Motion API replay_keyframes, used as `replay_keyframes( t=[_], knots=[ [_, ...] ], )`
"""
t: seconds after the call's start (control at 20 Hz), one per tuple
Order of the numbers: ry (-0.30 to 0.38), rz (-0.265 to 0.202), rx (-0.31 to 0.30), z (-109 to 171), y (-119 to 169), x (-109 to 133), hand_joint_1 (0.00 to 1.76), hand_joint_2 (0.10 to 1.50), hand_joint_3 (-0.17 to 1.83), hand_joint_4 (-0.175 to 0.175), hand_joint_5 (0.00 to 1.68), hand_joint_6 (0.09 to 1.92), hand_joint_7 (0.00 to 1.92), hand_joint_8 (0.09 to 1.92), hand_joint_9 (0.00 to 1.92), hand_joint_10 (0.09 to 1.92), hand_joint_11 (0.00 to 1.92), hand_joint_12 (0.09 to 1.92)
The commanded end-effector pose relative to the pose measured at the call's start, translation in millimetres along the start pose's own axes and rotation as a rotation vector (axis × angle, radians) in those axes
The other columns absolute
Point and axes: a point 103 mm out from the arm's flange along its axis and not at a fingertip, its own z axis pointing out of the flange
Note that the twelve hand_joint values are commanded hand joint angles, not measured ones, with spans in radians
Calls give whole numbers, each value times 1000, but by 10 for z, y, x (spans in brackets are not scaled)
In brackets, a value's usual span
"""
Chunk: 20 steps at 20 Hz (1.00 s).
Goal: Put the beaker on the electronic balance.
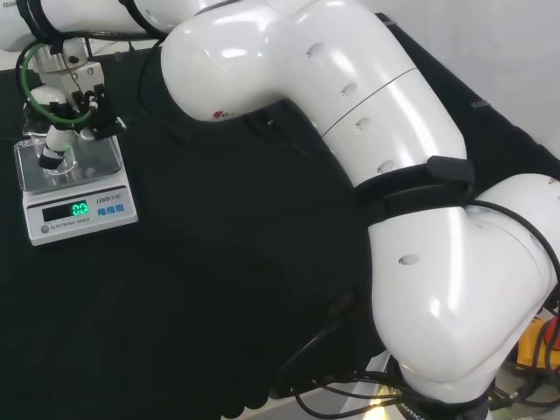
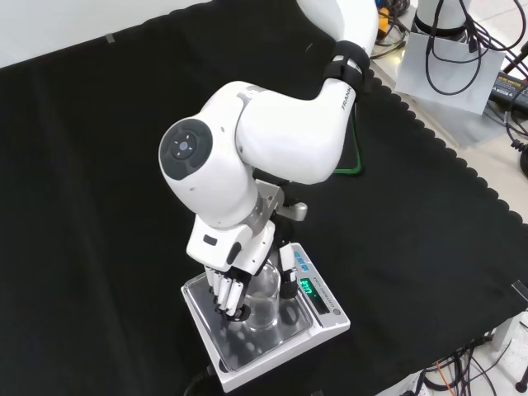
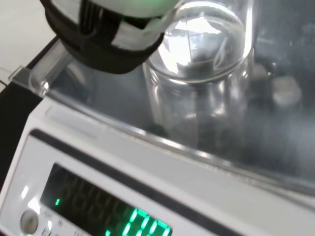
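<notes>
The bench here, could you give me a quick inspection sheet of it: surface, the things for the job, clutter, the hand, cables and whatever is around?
Surface: black cloth over the bench, wavy at its edge in the front view.
Job's things: clear beaker upright over the pan of the electronic balance; green digits lit on its display.
Clutter: nothing seen on the cloth.
Hand: the hand is at the beaker, fingers down one side and the thumb on the other, curled round it.
Cables: a green cable loops beside the arm; black cables hang past the cloth's edge.
Surroundings: a grey sheet with cables lies beyond the cloth, upper right in the front view.
</notes>
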Motion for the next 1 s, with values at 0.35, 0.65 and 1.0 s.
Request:
replay_keyframes(
  t=[0.35,0.65,1.0],
  knots=[
    [4,-24,46,-17,-157,100,903,945,-175,-16,95,183,294,968,424,930,198,1462],
    [-16,-31,3,-352,-297,102,819,900,-175,12,15,87,114,867,229,933,6,1506],
    [-54,-15,-72,-987,-678,24,808,895,-175,18,7,87,97,852,214,936,0,1504]
  ],
)
